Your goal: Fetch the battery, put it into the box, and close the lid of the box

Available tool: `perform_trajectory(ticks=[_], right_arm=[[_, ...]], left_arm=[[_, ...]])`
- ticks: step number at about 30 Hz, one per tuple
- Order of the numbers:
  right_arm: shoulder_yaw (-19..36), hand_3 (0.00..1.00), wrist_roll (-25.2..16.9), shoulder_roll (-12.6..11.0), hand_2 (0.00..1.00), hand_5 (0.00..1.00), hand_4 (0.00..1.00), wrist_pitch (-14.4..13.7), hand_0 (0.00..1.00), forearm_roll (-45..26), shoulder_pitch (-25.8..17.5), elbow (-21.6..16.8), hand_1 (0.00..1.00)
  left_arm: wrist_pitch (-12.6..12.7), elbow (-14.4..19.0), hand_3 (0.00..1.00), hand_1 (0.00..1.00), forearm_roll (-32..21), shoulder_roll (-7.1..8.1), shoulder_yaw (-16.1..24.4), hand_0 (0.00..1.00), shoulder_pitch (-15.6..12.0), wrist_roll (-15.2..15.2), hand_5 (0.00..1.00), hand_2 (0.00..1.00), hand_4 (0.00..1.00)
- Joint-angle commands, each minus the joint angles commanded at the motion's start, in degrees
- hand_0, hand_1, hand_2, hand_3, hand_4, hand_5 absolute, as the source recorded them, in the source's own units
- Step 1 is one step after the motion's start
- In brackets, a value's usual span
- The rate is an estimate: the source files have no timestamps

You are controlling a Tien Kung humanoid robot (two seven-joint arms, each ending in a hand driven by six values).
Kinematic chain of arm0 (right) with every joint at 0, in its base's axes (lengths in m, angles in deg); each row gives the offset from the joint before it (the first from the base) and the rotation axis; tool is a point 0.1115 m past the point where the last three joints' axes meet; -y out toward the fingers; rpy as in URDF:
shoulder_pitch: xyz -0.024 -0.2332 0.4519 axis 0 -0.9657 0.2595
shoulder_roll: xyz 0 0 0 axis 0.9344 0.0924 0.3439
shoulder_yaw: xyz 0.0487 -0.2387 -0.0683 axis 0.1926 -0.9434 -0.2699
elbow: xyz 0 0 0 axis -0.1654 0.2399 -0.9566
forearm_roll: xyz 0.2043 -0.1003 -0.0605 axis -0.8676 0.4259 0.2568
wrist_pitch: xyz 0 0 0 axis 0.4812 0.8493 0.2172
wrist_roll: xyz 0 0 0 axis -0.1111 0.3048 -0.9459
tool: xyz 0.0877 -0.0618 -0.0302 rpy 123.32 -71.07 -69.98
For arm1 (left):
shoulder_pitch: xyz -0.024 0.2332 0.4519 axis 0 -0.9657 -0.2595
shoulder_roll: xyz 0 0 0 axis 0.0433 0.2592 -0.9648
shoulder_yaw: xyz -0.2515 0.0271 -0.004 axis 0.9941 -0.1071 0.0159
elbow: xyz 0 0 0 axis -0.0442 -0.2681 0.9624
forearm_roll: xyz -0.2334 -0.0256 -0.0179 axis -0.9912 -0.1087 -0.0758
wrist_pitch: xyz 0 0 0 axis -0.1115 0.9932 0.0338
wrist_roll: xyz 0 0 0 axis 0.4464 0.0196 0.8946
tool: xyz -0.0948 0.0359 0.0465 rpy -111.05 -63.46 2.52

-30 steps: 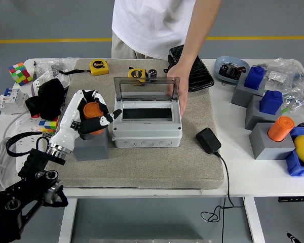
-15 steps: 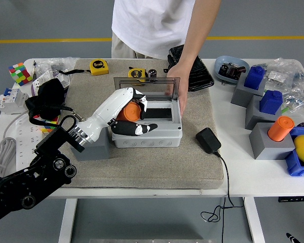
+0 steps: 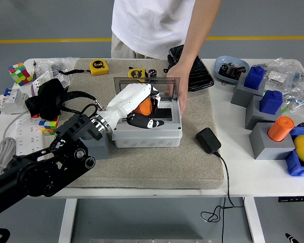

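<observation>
Orange, cylindrical and plastic-looking, the battery [image 3: 142, 107] sits curled inside the fingers of the robot's white left hand [image 3: 139, 106], held over the dark opening of the light grey plastic junction box [image 3: 148, 129]. A second ago that hand was beside the small grey block stand [image 3: 93, 146] at the box's left, with the battery still on it; half a second ago it had carried the battery to the box's left rim; now it is further in, over the cavity, and the stand is bare. To my judgement the fetch is done and the placing is under way: release into the box comes next, then the lid.

The box's smoky transparent lid [image 3: 147, 86] stands upright at the back, open. A person's hand [image 3: 181, 86] at the far side rests against the box's right end, as it did in both earlier frames, seemingly steadying it. All of this lies on a grey felt mat [image 3: 142, 162] on the white table [image 3: 243, 177].

Counts: one box, one lid, one battery in hand, and one more similar orange cylinder [image 3: 280, 128] on a grey stand at the right; two blue blocks [image 3: 253, 77]; two yellow tape measures [image 3: 99, 66]. The right arm is not in view.
</observation>
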Motion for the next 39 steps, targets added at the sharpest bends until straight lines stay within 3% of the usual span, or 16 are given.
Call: perform_trajectory(ticks=[5, 7, 17, 29, 30, 39], right_arm=[[-0.34, 0.554, 0.04, -0.01, 0.674, 0.450, 0.955, -0.08, 0.661, -0.16, -0.09, 0.00, 0.666], [-0.63, 0.555, -0.01, 0.02, 0.673, 0.451, 0.956, 0.00, 0.661, -0.30, -0.15, 0.02, 0.666], [-1.52, 0.555, -0.17, 0.06, 0.674, 0.451, 0.956, -0.01, 0.661, -0.71, -0.48, 0.03, 0.666], [-2.20, 0.554, -0.13, 0.06, 0.673, 0.451, 0.956, -0.04, 0.660, -1.02, -0.42, 0.05, 0.667], [-2.22, 0.555, -0.13, 0.07, 0.673, 0.451, 0.957, -0.05, 0.661, -1.02, -0.41, 0.05, 0.665], [-2.32, 0.554, -0.23, 0.11, 0.673, 0.451, 0.957, -0.18, 0.661, -0.94, -0.33, -0.07, 0.666]], left_arm=[[2.36, -2.27, 0.266, 0.073, 0.80, -2.17, -0.54, 0.081, 0.97, 3.47, 0.344, 0.197, 0.998], [2.88, -3.12, 0.280, 0.083, 0.97, -2.91, -1.19, 0.092, 1.41, 4.67, 0.387, 0.211, 0.998], [5.48, -5.65, 0.337, 0.095, 0.39, -5.47, -4.37, 0.098, 2.74, 4.93, 0.421, 0.224, 0.998], [5.98, -9.45, 0.355, 0.113, 3.50, -7.04, -6.83, 0.118, 4.99, 5.28, 0.427, 0.232, 0.998], [6.07, -9.59, 0.389, 0.224, 3.93, -7.08, -6.91, 0.190, 5.03, 5.25, 0.428, 0.278, 0.998], [6.75, -9.97, 0.409, 0.275, 4.59, -6.92, -6.94, 0.229, 4.83, 4.96, 0.436, 0.295, 0.998]])
